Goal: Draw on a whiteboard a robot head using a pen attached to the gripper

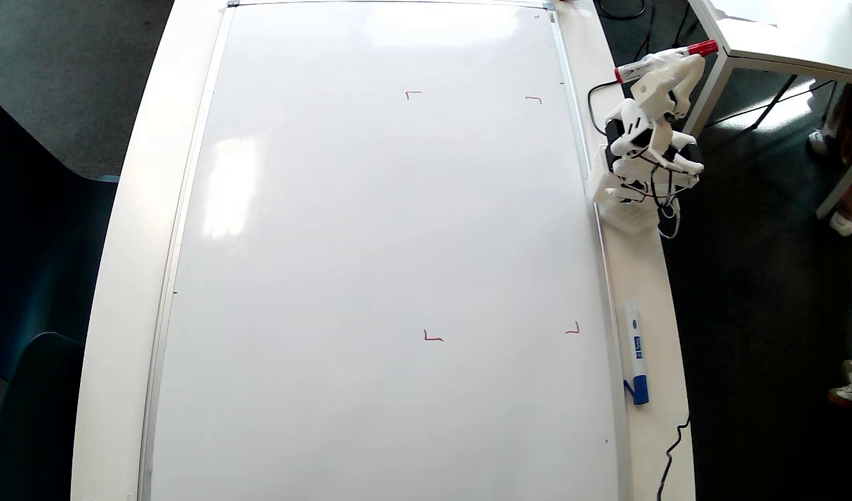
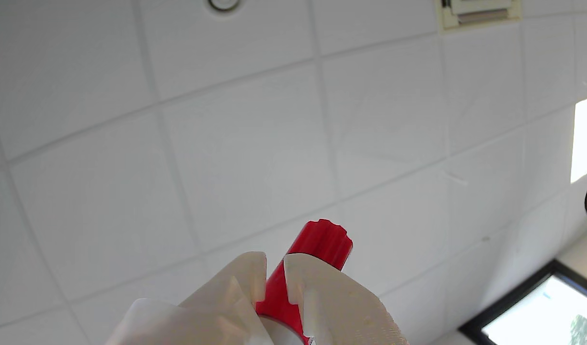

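- We see the whiteboard [image 1: 384, 250] filling most of the overhead view, glossy and lying flat on a long white table [image 1: 119, 278] that runs from the top edge to the bottom edge.
- We find four small red corner marks [image 1: 432, 337] on the right half of the board, framing a bare patch; no robot head drawing shows inside them.
- We see a second, smaller white table [image 1: 787, 35] with legs at the upper right corner of the overhead view, standing on dark carpet.
- We see the white robot arm [image 1: 645, 156] folded up at the board's right edge in the upper right of the frame, off the drawing surface.
- We see the gripper [image 1: 676, 59] at the arm's top end, clamped on the pen [image 1: 665, 59]; the pen lies roughly crosswise in the overhead view, clear of the board.
- We see in the wrist view the gripper [image 2: 274, 275] at bottom centre, its two white fingers pinching the pen [image 2: 319, 244], whose red end points up at a tiled ceiling [image 2: 226, 143].
- We see a white marker with a blue cap [image 1: 635, 351] lying on the table just beside the board's right frame, lower right of the overhead view.
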